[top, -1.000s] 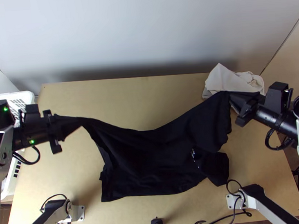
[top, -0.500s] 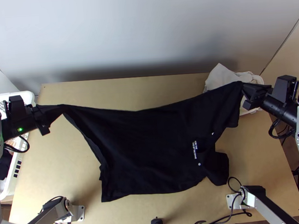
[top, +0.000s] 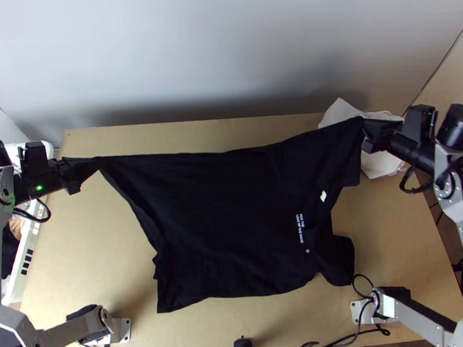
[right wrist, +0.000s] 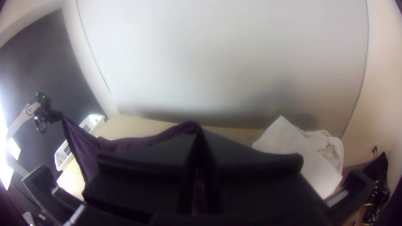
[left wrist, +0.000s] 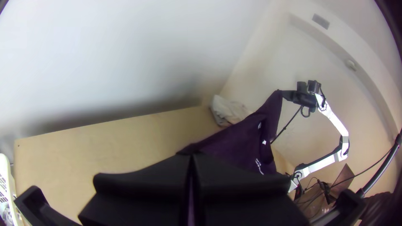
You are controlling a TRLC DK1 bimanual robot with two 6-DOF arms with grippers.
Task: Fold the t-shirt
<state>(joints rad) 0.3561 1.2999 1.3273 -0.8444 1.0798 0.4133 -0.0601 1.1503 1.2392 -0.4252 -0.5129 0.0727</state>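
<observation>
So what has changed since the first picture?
The left gripper and right gripper moved outward and toward the wall, pulling the sagging far edge of the black t-shirt nearly straight. Neither let go; the shirt's near left corner and the white cloth stayed put.

Your left gripper [top: 89, 166] pinched one upper corner of the black t-shirt [top: 227, 205], your right gripper [top: 368, 128] another. Far edge stretched between them. White cloth [top: 379, 165] lay near your right gripper, white basket [top: 28, 248] near your left.
</observation>
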